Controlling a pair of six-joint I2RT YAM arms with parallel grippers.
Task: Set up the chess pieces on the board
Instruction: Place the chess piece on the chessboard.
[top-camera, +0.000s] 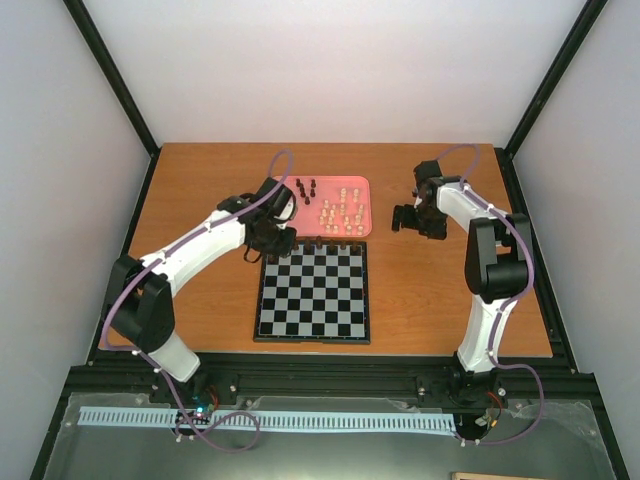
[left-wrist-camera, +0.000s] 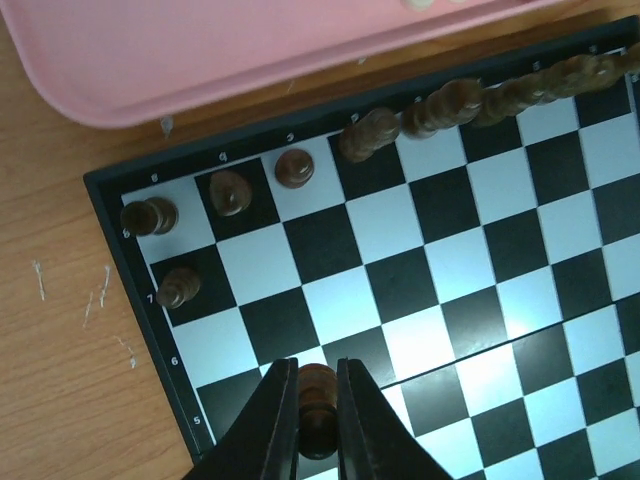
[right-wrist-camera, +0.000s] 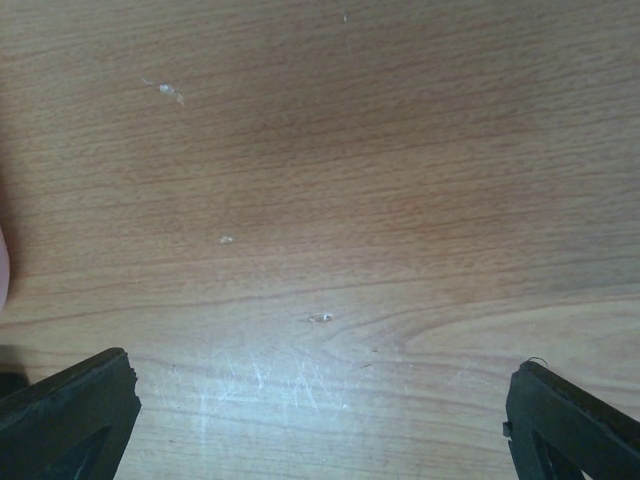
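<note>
1. Now, left claw (left-wrist-camera: 318, 425): pinched shut on dark piece (left-wrist-camera: 318, 385), over board (left-wrist-camera: 400, 270), left files.
2. Piece: judged light, rigid, smooth, tippy; grip mid-body, keep upright.
3. Other dark pieces (left-wrist-camera: 440, 105): line far rank.
4. Right claw (right-wrist-camera: 320, 385): wide open, empty, over desk (right-wrist-camera: 320, 150).

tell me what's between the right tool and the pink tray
Only bare wooden table separates the right tool from the pink tray; the top view shows it.

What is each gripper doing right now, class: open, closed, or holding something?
Left gripper: closed on a small, round-topped dark brown chess piece.
Right gripper: open, holding nothing.
</note>
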